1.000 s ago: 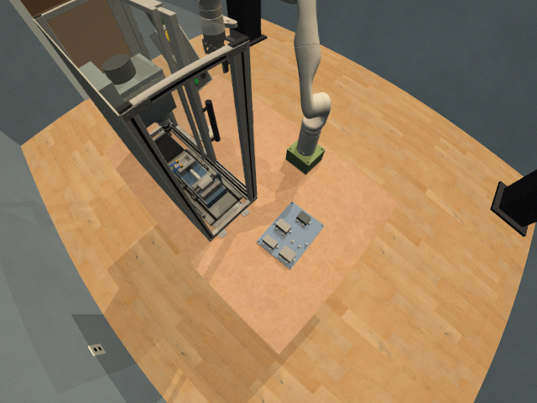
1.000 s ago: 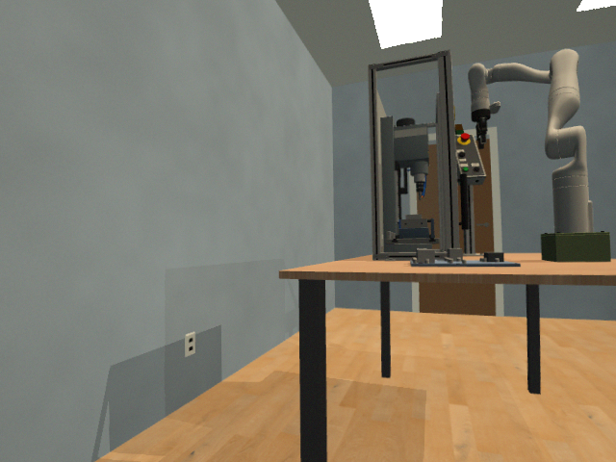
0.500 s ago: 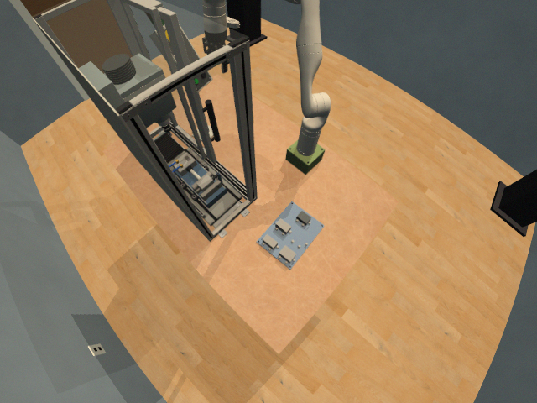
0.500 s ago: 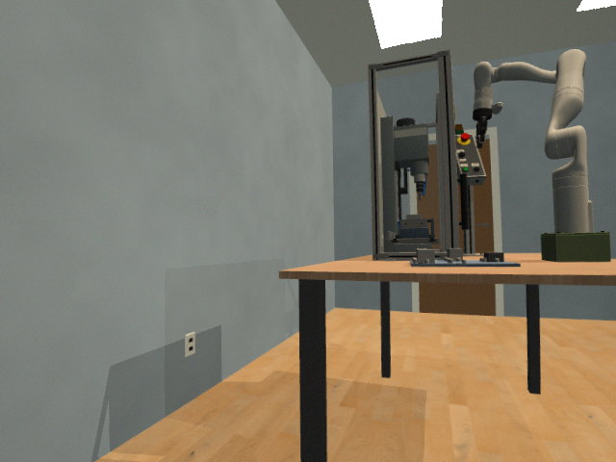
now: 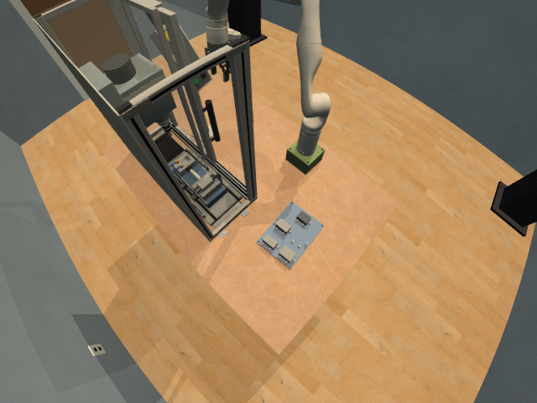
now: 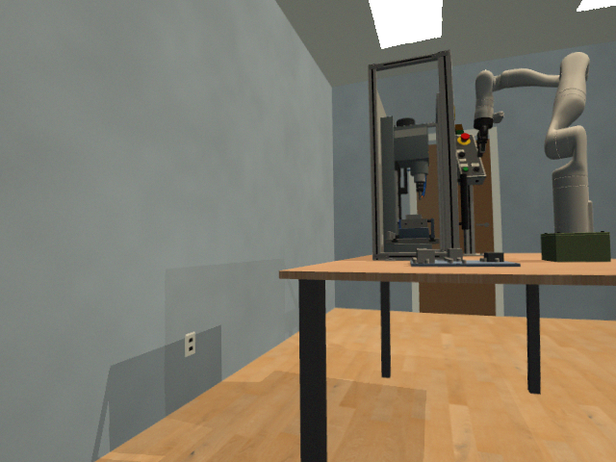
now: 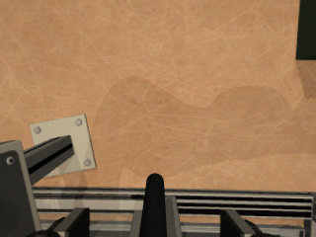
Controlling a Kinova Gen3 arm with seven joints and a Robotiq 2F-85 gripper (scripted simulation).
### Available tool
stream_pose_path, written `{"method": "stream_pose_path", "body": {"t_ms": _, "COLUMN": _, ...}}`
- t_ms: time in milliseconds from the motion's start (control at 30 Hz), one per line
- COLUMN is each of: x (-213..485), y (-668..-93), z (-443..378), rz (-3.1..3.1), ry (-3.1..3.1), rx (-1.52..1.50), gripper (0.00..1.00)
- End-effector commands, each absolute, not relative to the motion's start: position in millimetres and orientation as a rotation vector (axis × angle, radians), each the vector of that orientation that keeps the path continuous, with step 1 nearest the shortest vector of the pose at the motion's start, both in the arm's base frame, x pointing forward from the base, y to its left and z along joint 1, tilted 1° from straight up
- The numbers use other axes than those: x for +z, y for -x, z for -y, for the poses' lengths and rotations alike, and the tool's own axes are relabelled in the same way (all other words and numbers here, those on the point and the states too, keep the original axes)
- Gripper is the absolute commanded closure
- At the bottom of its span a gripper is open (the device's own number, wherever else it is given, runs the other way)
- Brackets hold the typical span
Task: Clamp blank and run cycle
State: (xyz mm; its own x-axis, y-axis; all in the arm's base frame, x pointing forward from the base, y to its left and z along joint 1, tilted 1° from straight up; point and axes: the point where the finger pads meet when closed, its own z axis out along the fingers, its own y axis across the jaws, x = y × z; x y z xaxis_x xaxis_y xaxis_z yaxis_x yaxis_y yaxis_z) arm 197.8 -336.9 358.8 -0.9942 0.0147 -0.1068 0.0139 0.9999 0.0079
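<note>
Thing for the next move: door handle [image 5: 211,120] [image 6: 464,201] [image 7: 154,207], a black bar; judged to be the target, since it shows between the fingers in the wrist view.
Direction: below the gripper [image 5: 220,74] [image 6: 480,151] [image 7: 155,222]; upper end nearest it.
Long axis: upright, running away beneath the fingertips, one finger to either side in the wrist view. A descent would probably straddle it; sideways centring matters most.
Gripper: fingers well apart, nothing held. No contact with handle to be seen.
Nearer arm: only one arm; its green base [image 5: 304,158] [image 6: 575,246] stands below the gripper, off to one side.
Blanks: three pale ones, [image 5: 283,225] [image 5: 269,241] [image 5: 287,253], on the blue plate [image 5: 312,232] [image 6: 467,264], well below and away from the gripper. Bare pegs there suggest a fourth was taken.
Setting master: dark block [image 5: 303,217] [image 6: 494,256], same plate, not toppled.
Vise: [image 5: 207,185] [image 6: 414,232] inside the guard frame [image 5: 243,108] [image 6: 447,149], lower than the gripper. Whether the matching blank sits in it, cannot tell.
Step in hand: likely moving the door; its exact position unclear.
Controls: beside the fingers, red stop button [image 6: 464,137], black knob [image 6: 461,154], green button [image 5: 196,81] [image 6: 465,168]. Knob in or out, cannot tell.
Writing: pale label plates by the buttons, too small to read. No brand legible.
</note>
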Motion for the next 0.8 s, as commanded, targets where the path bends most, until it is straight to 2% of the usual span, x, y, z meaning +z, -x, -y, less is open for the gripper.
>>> {"method": "stream_pose_path", "body": {"t_ms": 0, "x": 348, "y": -194, "z": 339, "rz": -3.036, "ry": -0.038, "rx": 0.015, "gripper": 0.20}}
{"method": "stream_pose_path", "body": {"t_ms": 267, "x": 348, "y": -194, "z": 339, "rz": -3.036, "ry": -0.038, "rx": 0.015, "gripper": 0.20}}
{"method": "stream_pose_path", "body": {"t_ms": 433, "x": 301, "y": -195, "z": 338, "rz": -3.036, "ry": -0.038, "rx": 0.015, "gripper": 0.20}}
{"method": "stream_pose_path", "body": {"t_ms": 767, "x": 301, "y": -195, "z": 338, "rz": -3.036, "ry": -0.038, "rx": 0.015, "gripper": 0.20}}
